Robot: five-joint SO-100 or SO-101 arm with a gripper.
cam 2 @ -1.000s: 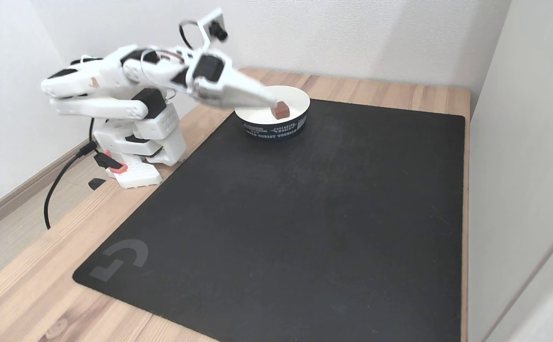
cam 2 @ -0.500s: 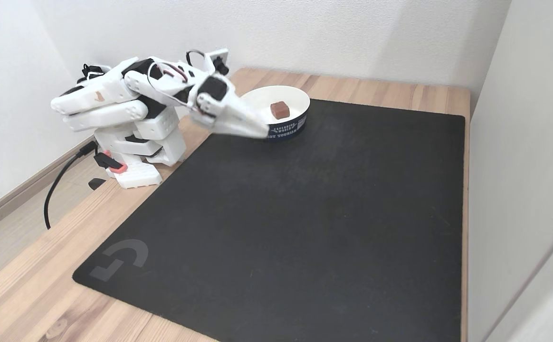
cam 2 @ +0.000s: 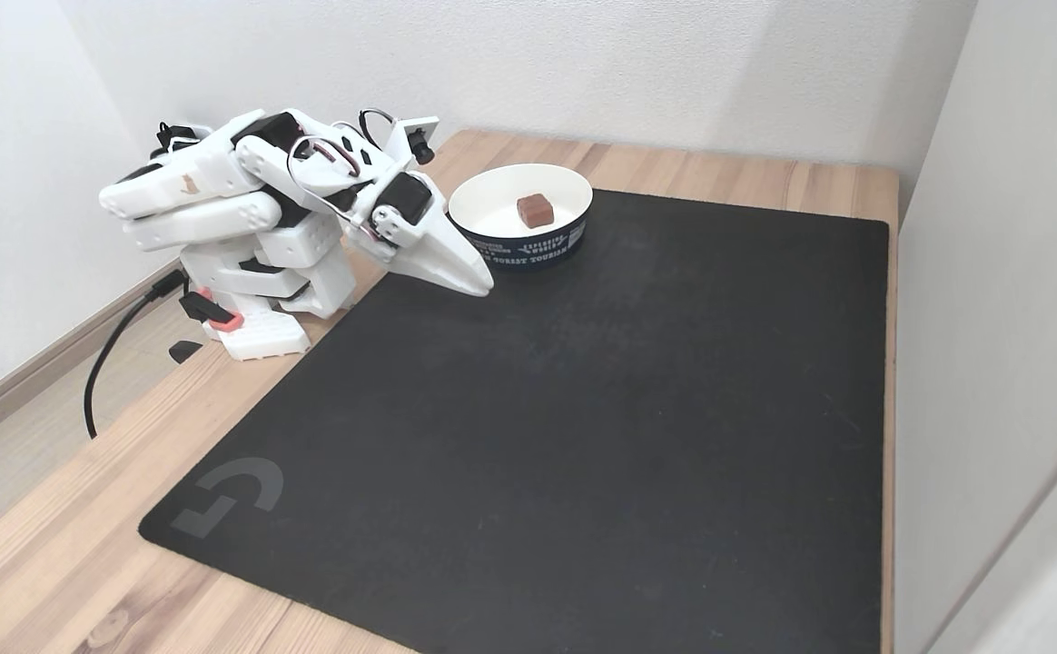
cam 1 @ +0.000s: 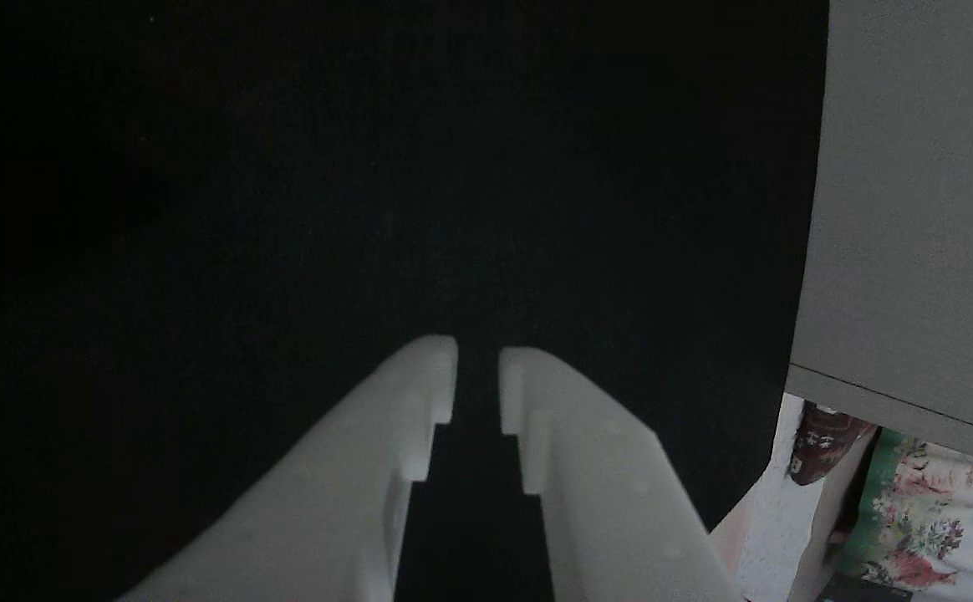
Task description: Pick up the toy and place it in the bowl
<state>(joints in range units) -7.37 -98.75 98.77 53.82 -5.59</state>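
I see the toy (cam 2: 535, 211) lying inside the bowl (cam 2: 528, 245), upper centre of the fixed view; my pincer (cam 2: 481, 285) (empty, fingers slightly parted) hovers over the black mat (cam 2: 583, 436), lower left of the bowl.

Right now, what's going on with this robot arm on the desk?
The toy sits inside the bowl at the far edge of the mat, so the placing looks done. The gripper is empty, its fingers a narrow gap apart, and points down over the mat just left of the bowl in the fixed view. The arm is folded low over its base.
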